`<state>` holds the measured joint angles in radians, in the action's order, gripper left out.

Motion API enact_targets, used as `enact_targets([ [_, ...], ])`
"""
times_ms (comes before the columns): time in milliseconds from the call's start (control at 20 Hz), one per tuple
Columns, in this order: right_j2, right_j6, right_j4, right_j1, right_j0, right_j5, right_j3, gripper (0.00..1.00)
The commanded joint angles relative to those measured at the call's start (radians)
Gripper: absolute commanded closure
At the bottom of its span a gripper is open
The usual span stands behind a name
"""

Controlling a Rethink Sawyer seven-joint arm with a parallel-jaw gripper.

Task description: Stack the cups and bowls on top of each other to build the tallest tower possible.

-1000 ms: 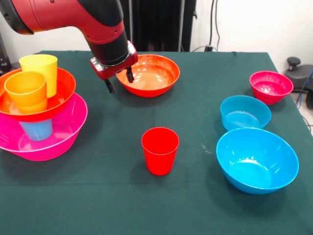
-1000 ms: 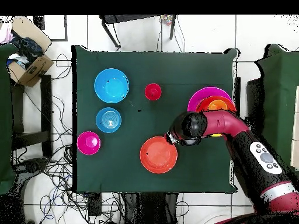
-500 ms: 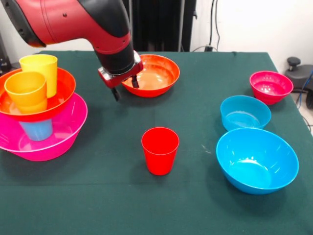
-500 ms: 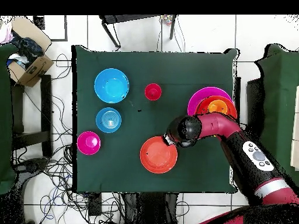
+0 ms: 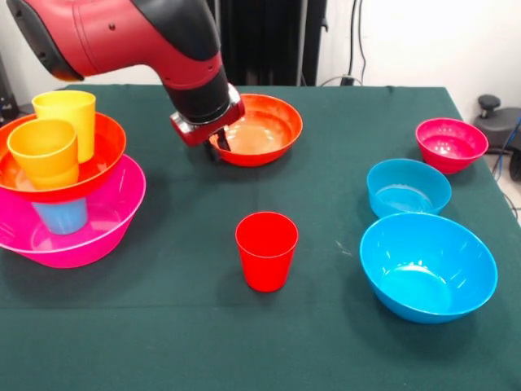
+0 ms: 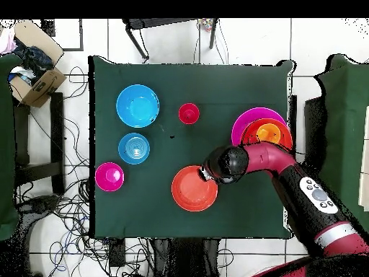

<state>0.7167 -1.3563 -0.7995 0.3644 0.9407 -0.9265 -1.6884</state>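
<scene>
My gripper (image 5: pixel 216 145) is down at the left rim of a free orange-red bowl (image 5: pixel 260 130), its fingers pinched over the rim, one inside the bowl. From overhead the gripper (image 6: pixel 207 173) sits at this bowl's (image 6: pixel 192 190) upper right edge. The tower at the left is a large pink bowl (image 5: pixel 89 236) holding a light blue cup (image 5: pixel 61 216), with a second orange-red bowl (image 5: pixel 102 155) on top that carries a yellow cup (image 5: pixel 69 110) and an orange cup (image 5: pixel 45 151). A red cup (image 5: pixel 266 248) stands upright mid-table.
Three bowls sit at the right: a large blue one (image 5: pixel 427 265) nearest, a small blue one (image 5: pixel 407 186) behind it, and a small magenta one (image 5: pixel 450 142) farthest. A cardboard box (image 6: pixel 36 79) lies off the table.
The gripper dropped and moved right onto the free orange-red bowl's rim, and its fingers drew together. The bowl has shifted slightly to the right.
</scene>
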Motion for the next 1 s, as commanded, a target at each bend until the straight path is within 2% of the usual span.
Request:
enact_targets([
  [50, 0.055, 0.191, -0.054, 0.067, 0.033, 0.12, -0.041, 1.0],
  [250, 0.089, 0.181, -0.009, 0.131, 0.065, 0.09, -0.079, 1.0],
  [350, 0.086, 0.107, 0.025, 0.168, 0.07, 0.079, -0.087, 1.0],
  [400, 0.099, 0.101, 0.034, 0.183, 0.081, 0.085, -0.095, 1.0],
  [600, 0.15, 0.145, 0.1, 0.219, 0.104, 0.016, -0.095, 1.0],
  [750, 0.162, 0.11, 0.157, 0.225, 0.094, -0.01, -0.081, 1.0],
  [1000, 0.191, 0.126, 0.225, 0.231, 0.102, -0.035, -0.08, 1.0],
])
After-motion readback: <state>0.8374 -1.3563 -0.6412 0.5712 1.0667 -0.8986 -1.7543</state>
